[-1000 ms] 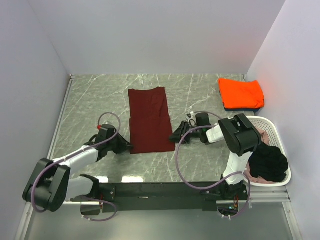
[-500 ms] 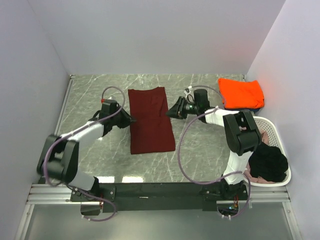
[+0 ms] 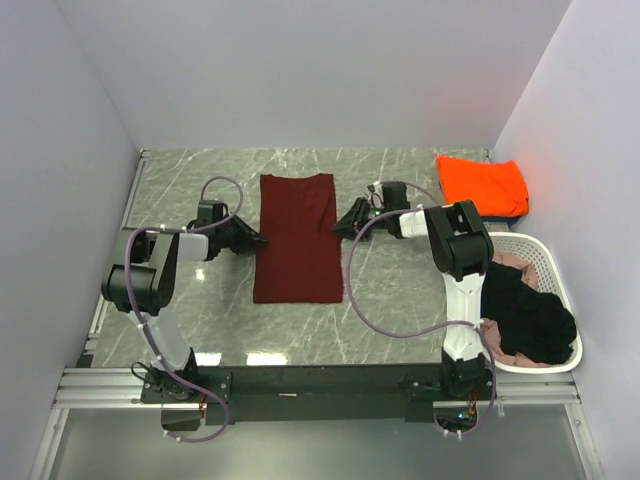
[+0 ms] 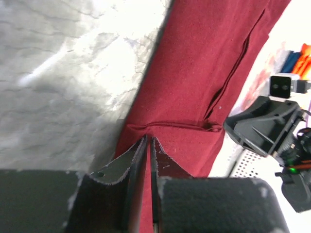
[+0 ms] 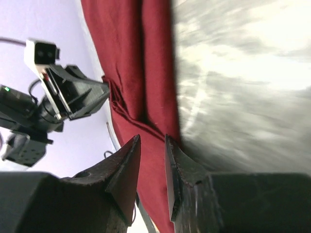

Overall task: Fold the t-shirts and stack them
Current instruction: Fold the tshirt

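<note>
The dark maroon t-shirt (image 3: 298, 240) lies flat mid-table, folded into a long strip; it also shows in the left wrist view (image 4: 204, 73) and the right wrist view (image 5: 131, 58). My left gripper (image 3: 262, 240) sits low at the middle of its left edge, jaws (image 4: 148, 141) all but closed with maroon cloth between them. My right gripper (image 3: 338, 227) sits at the right edge, jaws (image 5: 153, 138) a little apart over the cloth. The folded orange t-shirt (image 3: 482, 185) rests on the dark blue one (image 3: 468, 214) at the back right. The black t-shirt (image 3: 532, 322) and the pink one (image 3: 512, 263) lie in the basket.
The white perforated basket (image 3: 552, 272) stands at the right edge beside the right arm's base. Grey walls close in the table at the back and on both sides. Cables loop off both arms above the table.
Both grippers slid from the shirt's near corners up its sides to the middle. The shirt's near end shifted slightly left.
</note>
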Motion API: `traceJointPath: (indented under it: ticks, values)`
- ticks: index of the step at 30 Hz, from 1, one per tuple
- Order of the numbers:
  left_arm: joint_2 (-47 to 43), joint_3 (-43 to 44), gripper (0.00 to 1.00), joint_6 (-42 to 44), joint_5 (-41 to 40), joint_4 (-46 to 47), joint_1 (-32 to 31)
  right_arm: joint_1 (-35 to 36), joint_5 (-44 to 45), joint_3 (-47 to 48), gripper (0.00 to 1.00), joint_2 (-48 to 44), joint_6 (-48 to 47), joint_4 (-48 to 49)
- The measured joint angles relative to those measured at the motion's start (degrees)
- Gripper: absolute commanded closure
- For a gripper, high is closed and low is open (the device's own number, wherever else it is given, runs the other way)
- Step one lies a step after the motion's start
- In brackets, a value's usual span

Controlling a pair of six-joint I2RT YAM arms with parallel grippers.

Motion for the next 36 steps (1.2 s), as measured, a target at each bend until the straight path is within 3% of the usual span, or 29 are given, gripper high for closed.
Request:
traceJointPath:
  ticks: [5, 7, 15, 21, 27, 36]
  values:
    - [-0.63, -2.71, 0.8, -0.76, 1.88, 4.0, 1.03, -2.8, -0.92, -1.27, 0.65, -0.24, -0.5, 0.22]
    - [-2.19, -3.34, 0.72, -0.39, 1.51, 2.51, 1.16, -3.21, -0.61, -1.99, 0.65, -1.16, -1.42, -0.9]
    - [-15.91, -2.58, 0.43, 4.2, -4.15, -14.29, 1.51, -2.51, 5.88, -5.51, 0.61, -14.8, -8.74, -12.87]
    - [-29.99, -0.55, 0.33, 8.02, -13.18, -29.2, -0.72, 4.15, 17.59, -10.12, 0.51, -31.45, -14.93, -22.21]
    - [-38.42, -0.74, 0.36, 9.46, -22.51, -43.54, -11.5, 17.55, 34.47, -16.98, 0.5, -40.52, -15.32, -33.51]
    - [-38.93, -8.15, 0.37, 8.02, -26.1, -50.4, -18.6, 26.82, 44.7, -20.09, 0.51, -40.44, -12.15, -41.4]
